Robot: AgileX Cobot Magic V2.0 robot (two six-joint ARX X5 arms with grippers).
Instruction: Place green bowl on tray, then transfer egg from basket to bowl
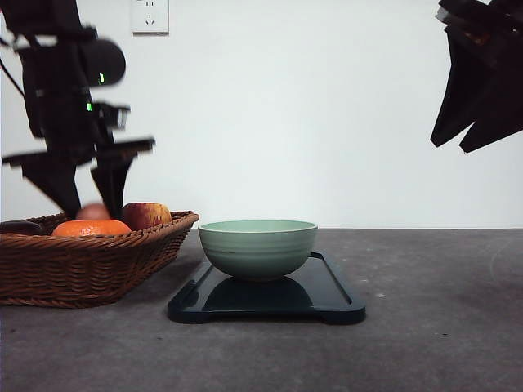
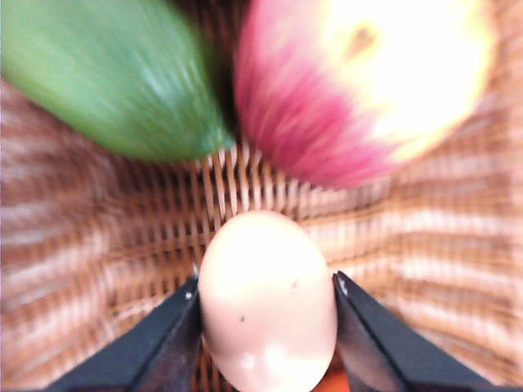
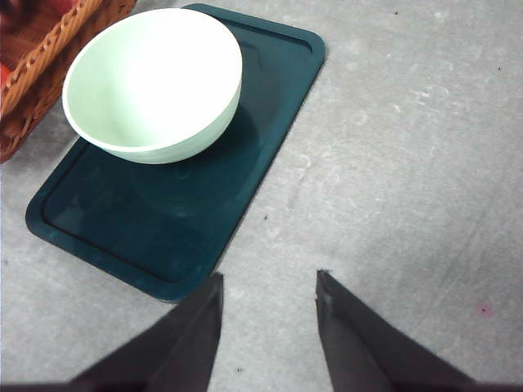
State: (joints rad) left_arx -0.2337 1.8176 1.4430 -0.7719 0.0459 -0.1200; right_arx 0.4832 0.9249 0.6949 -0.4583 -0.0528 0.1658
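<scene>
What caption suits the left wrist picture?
Black left gripper holding a pale egg inside the brown woven wicker basket.

In the left wrist view the green vegetable [image 2: 106, 77] and apple [image 2: 368, 82] are blurred and cropped, and the egg's [image 2: 265, 298] lower end is cut off; in front, the basket [image 1: 90, 265] rim hides its contents' lower parts

Sage-green bowl [image 1: 257, 247], blue-black tray [image 1: 335, 298], brown woven basket [image 1: 82, 265], pale egg [image 2: 267, 302]
</scene>
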